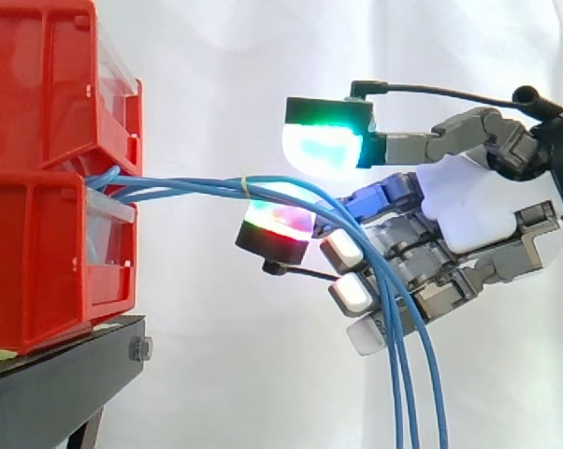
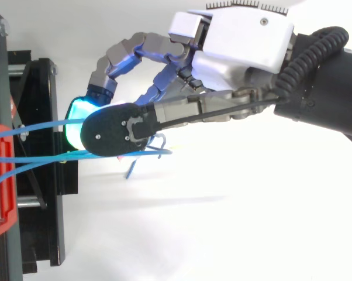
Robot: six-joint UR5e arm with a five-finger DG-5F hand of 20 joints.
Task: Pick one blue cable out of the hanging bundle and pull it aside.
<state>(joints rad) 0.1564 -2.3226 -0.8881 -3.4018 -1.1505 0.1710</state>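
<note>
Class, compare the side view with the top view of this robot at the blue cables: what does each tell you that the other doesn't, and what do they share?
Side view: the blue cables leave between two stacked red bins, run level through a yellow tie, then droop downward in front of the hand. Top view: the cables fan apart sideways at the bins and converge under the hand. Both: the hand, the cables, the red bins and the black stand.

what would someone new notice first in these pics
The big robot hand, glowing green and red, fills the right of the side view, right at the blue cables. Those cables run out of the stacked red bins at the left and droop down in front of the hand.
</note>
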